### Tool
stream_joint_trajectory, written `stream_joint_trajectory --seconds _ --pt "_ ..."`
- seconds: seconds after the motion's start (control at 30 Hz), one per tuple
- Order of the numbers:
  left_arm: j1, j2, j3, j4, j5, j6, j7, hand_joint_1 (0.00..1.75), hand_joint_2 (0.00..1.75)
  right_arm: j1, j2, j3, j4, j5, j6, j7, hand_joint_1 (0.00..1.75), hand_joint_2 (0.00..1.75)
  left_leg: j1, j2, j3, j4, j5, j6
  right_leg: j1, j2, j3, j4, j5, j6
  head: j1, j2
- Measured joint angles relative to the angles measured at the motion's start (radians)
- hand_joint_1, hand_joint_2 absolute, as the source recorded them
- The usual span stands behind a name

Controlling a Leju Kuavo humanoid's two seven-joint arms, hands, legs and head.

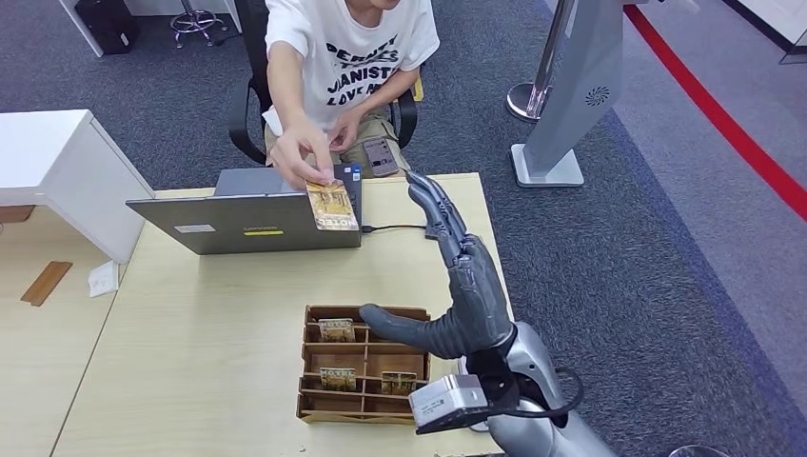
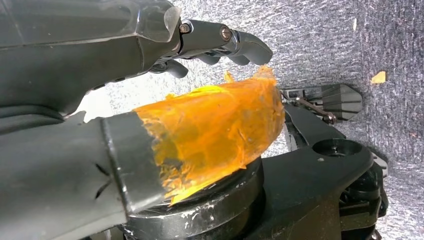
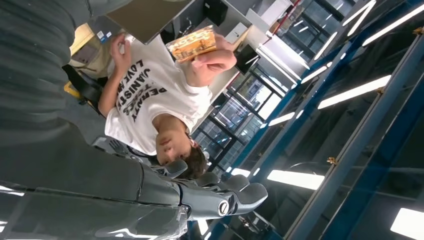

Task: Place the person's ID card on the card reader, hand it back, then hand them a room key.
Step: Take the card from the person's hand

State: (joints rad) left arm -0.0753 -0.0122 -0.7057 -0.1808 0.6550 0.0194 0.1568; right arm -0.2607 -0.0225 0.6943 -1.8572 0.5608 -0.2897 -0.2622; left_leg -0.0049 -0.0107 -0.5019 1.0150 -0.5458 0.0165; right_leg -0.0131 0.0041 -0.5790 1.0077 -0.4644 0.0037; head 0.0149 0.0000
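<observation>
R hand (image 1: 457, 286) is raised over the desk (image 1: 190, 362), fingers spread and holding nothing, thumb out toward the wooden tray (image 1: 314, 411) just beside and below it – the tray has small cards (image 1: 336, 329) in its slots, prob. the room keys. Beyond the fingertips, well apart, the person's hand (image 1: 300, 152) holds the card (image 1: 331, 204) out over the laptop (image 1: 247, 221), pinched at its far end. The card looks thin, stiff, light, w/ a glossy face – likely slippery. Best grip: thumb vs. fingers across the free near end, flat faces, not edges. L hand (image 2: 220, 45) hangs by the floor, fingers loosely bent, nothing in it.
</observation>
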Motion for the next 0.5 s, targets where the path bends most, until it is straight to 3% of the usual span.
stream_joint_trajectory --seconds 0.27,0.5 --pt "-0.017 -0.001 -0.027 0.0 -0.02 -0.008 0.021 0.0 0.0 -0.088 -0.009 0.047 0.051 0.245 -0.085 0.102 0.0 1.75 0.0 0.0 0.0 0.0 0.0 0.0 0.0 0.0 0.0 0.0 0.0 0.0 0.0 0.0" --pt "-0.035 -0.005 -0.052 0.0 -0.037 -0.013 0.043 0.0 0.0 -0.204 -0.008 0.1 0.177 0.431 -0.082 0.192 0.0 1.75 0.0 0.0 0.0 0.0 0.0 0.0 0.0 0.0 0.0 0.001 0.0 0.0 0.0 0.0"
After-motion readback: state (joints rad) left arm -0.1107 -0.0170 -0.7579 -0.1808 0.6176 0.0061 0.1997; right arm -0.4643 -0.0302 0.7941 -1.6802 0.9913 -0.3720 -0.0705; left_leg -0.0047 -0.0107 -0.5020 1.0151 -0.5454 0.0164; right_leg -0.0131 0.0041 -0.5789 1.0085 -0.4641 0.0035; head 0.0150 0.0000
